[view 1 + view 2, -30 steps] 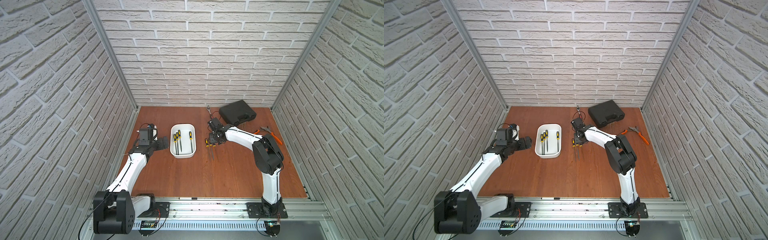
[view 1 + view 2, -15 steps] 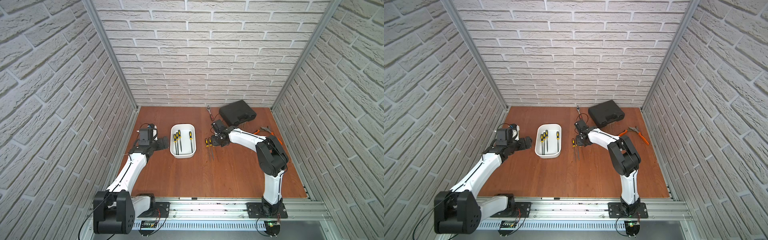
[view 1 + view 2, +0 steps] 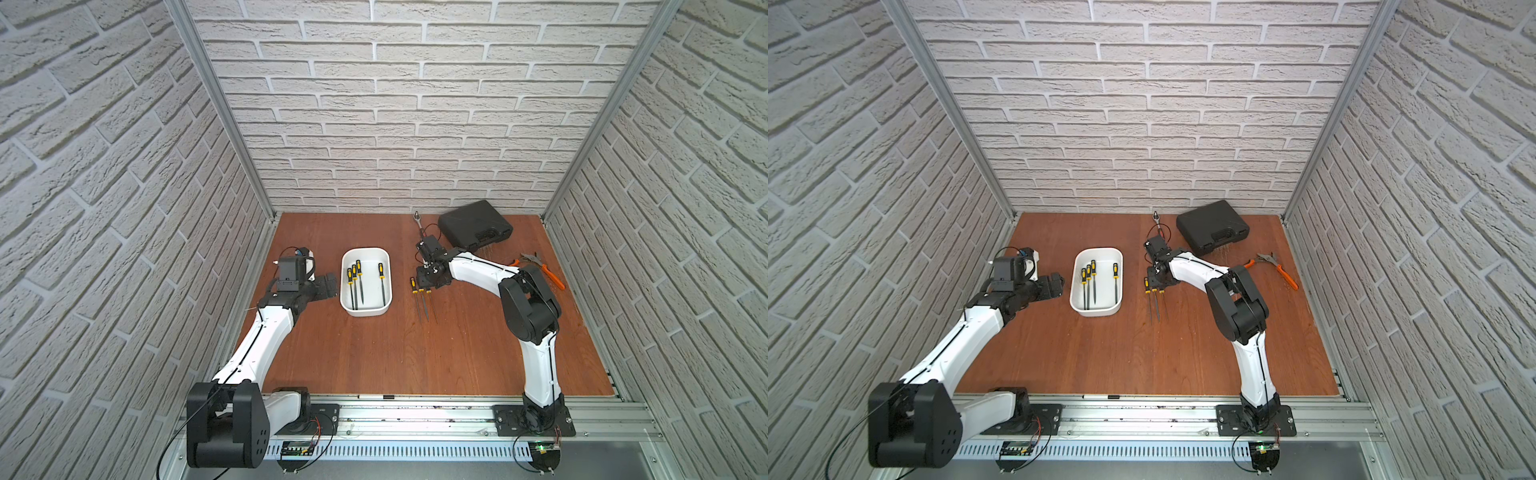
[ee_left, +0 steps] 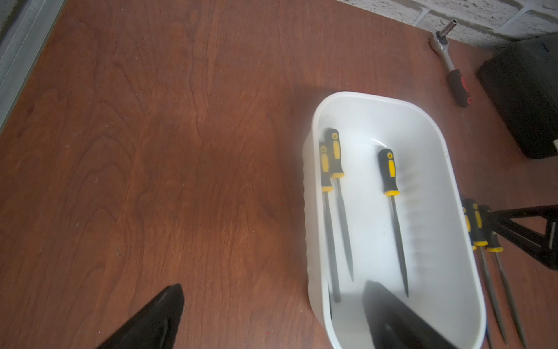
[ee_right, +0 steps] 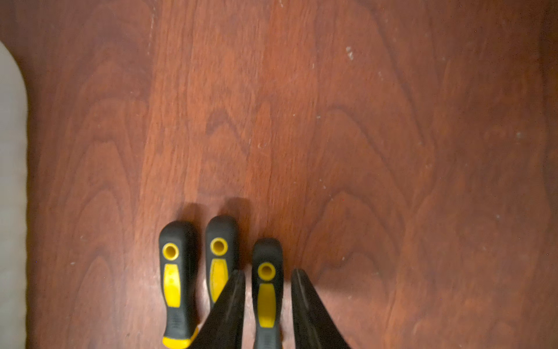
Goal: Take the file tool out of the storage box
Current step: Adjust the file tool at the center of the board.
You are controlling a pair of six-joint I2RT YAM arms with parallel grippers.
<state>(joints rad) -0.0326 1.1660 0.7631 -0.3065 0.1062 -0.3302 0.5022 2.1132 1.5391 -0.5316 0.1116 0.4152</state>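
The right gripper hung released astride the handle of a file, with a gap on each side. That file lay on the counter beside two other files, outside the storage box. The left gripper gaped wide just beside the box.

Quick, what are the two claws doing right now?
Left gripper: open, empty.
Right gripper: open, astride the handle of a file, not gripping it.
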